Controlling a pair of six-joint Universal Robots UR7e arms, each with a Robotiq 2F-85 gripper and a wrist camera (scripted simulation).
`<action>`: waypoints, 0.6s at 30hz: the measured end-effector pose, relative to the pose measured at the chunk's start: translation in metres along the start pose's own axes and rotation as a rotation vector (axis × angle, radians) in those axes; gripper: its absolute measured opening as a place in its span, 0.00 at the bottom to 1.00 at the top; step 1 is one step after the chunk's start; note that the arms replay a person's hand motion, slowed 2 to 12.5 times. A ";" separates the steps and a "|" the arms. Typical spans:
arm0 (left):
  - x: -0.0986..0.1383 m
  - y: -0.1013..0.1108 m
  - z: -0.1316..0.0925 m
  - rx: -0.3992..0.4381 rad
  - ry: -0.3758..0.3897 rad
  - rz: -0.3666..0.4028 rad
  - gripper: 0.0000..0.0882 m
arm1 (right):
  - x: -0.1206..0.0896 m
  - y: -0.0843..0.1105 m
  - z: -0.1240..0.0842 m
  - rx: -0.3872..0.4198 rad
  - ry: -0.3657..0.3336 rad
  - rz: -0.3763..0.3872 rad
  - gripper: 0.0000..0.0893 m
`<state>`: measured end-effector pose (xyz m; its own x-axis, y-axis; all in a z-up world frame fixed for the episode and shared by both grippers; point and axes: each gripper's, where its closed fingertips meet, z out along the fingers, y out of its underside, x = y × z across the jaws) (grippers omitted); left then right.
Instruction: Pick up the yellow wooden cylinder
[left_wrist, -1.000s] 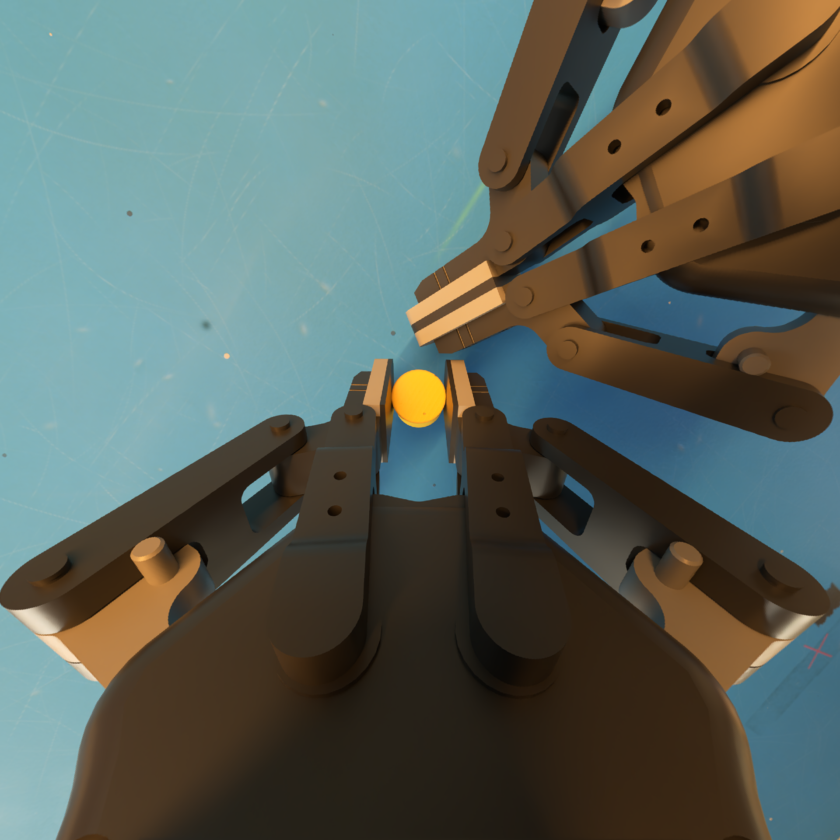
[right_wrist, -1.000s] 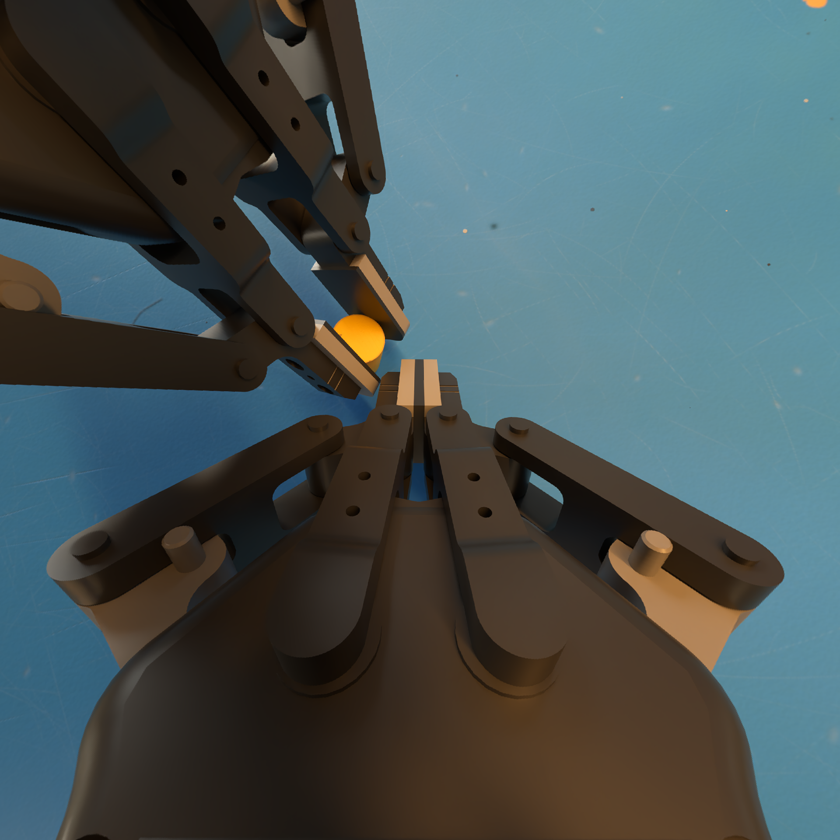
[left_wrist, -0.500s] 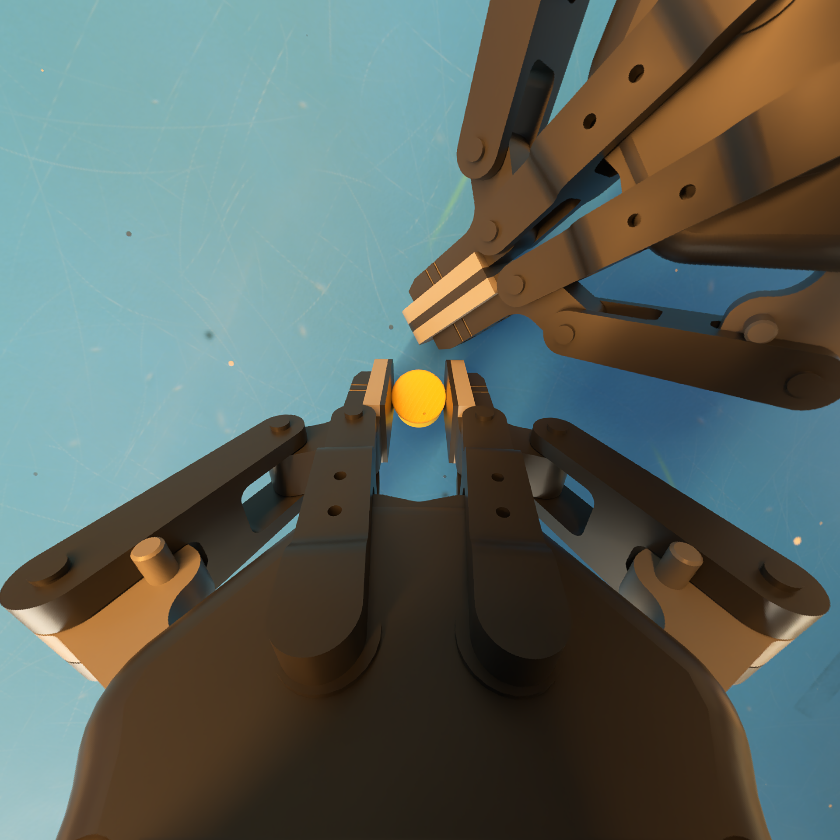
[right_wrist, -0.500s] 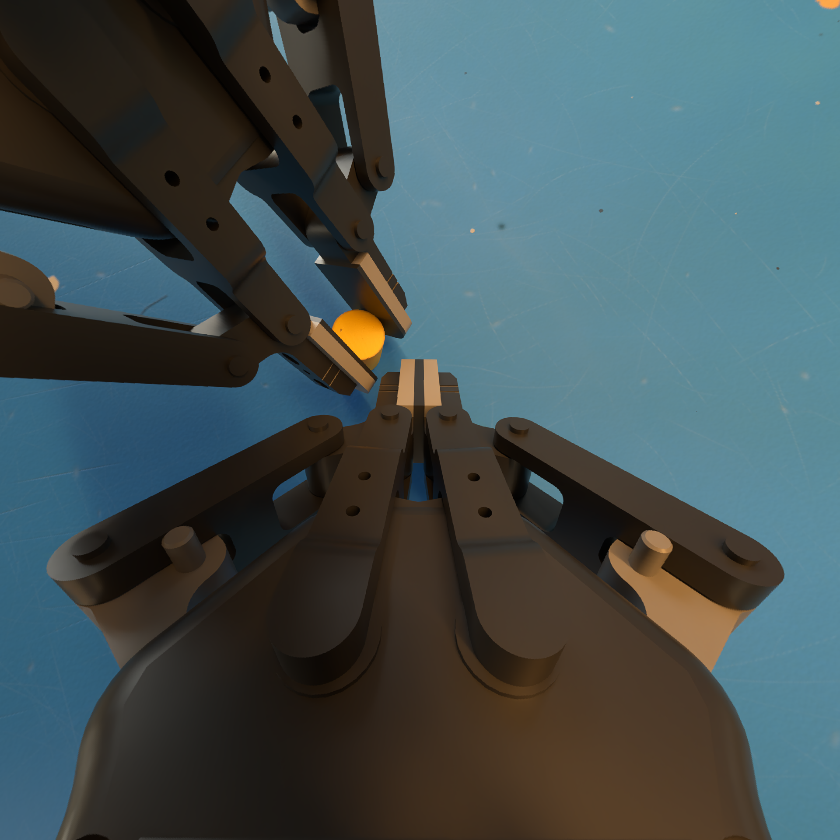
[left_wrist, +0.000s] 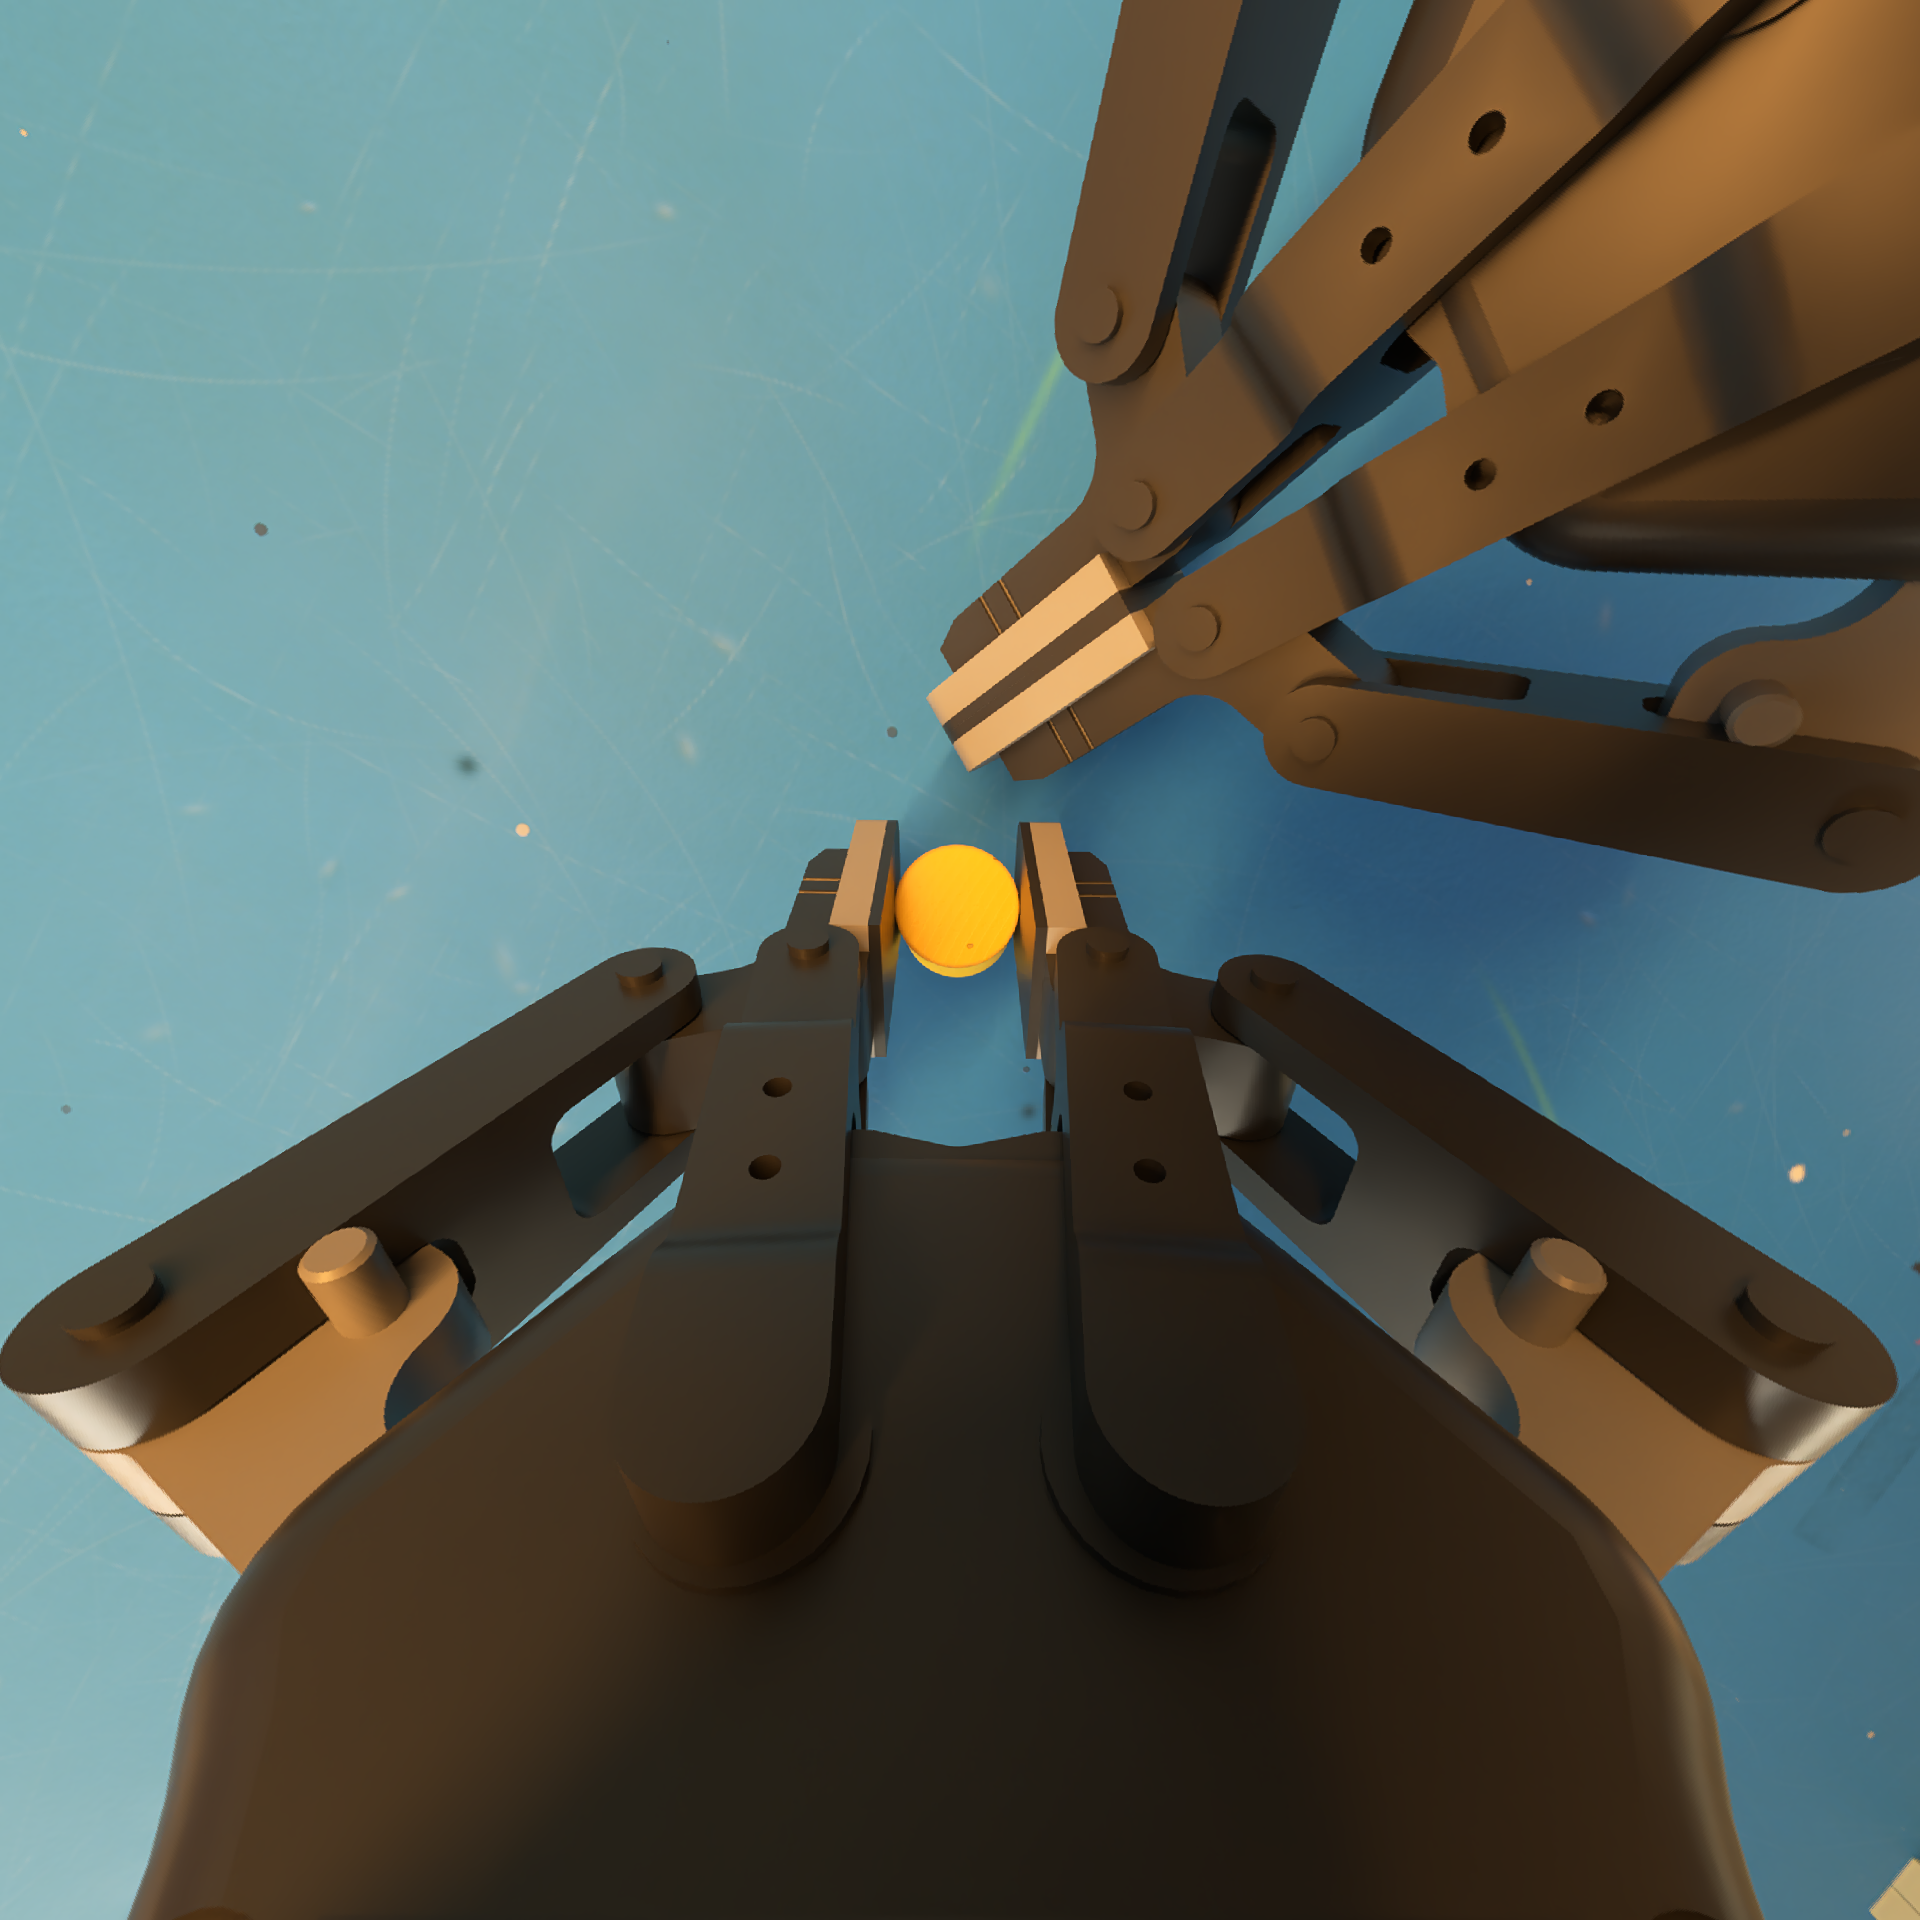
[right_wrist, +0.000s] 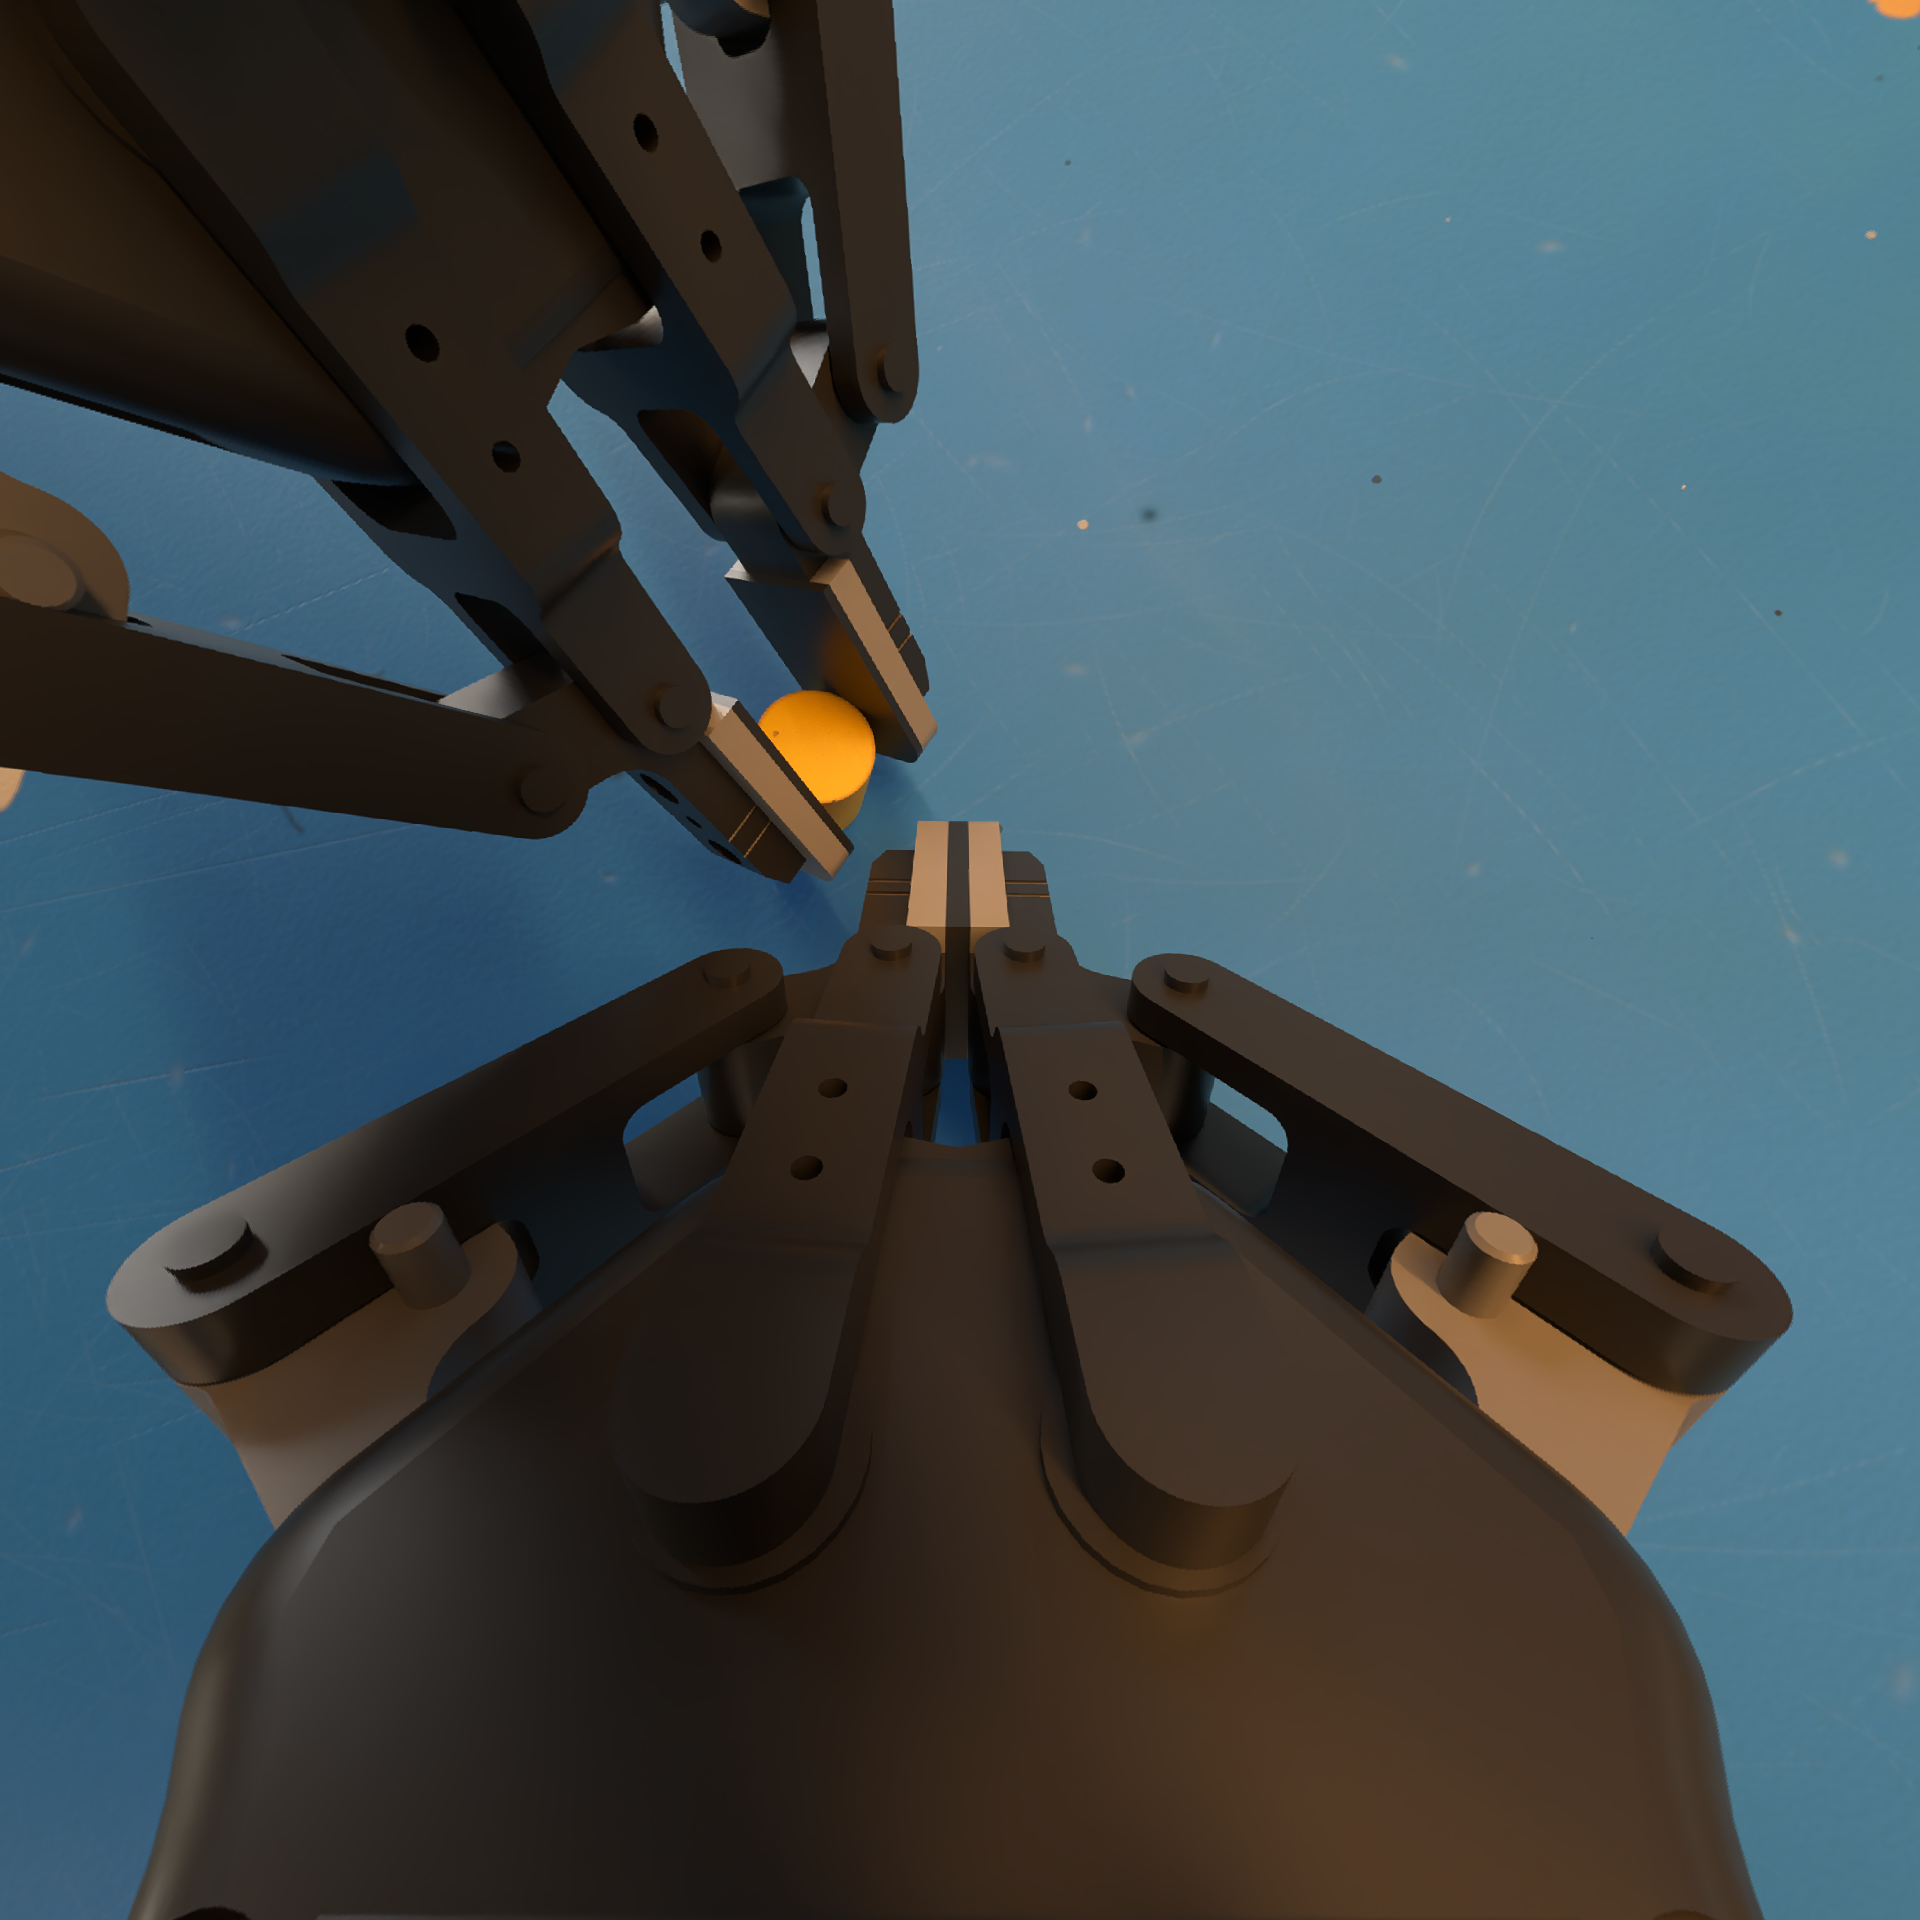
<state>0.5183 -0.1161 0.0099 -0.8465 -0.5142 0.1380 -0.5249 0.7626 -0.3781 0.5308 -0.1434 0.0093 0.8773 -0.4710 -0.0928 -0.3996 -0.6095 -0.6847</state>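
Contact looks made: the left gripper (left_wrist: 957, 909) has its two pads closed to the width of the yellow wooden cylinder (left_wrist: 956, 907) and pressing its sides, the cylinder upright between them over the blue desk (left_wrist: 416, 520), no edge or corner of which is in view. Against the earlier frames the grip is unchanged, while the desk's specks have shifted only slightly, so I see no sign of a lift under way. The right gripper (right_wrist: 957, 873), fingers pressed together on nothing, has drifted slightly farther off.
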 end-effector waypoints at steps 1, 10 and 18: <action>0.000 0.000 0.000 -0.002 -0.001 0.000 0.23 | 0.000 0.000 0.000 0.000 0.001 0.000 0.00; -0.001 0.000 0.000 -0.014 -0.009 0.011 0.23 | 0.000 -0.001 0.001 0.002 0.001 -0.002 0.00; -0.001 0.000 0.000 -0.024 -0.005 0.002 0.23 | -0.001 -0.003 0.002 0.007 0.001 -0.007 0.00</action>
<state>0.5190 -0.1155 0.0099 -0.8474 -0.5142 0.1325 -0.5248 0.7730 -0.3563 0.5311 -0.1398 0.0099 0.8799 -0.4670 -0.0873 -0.3914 -0.6086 -0.6902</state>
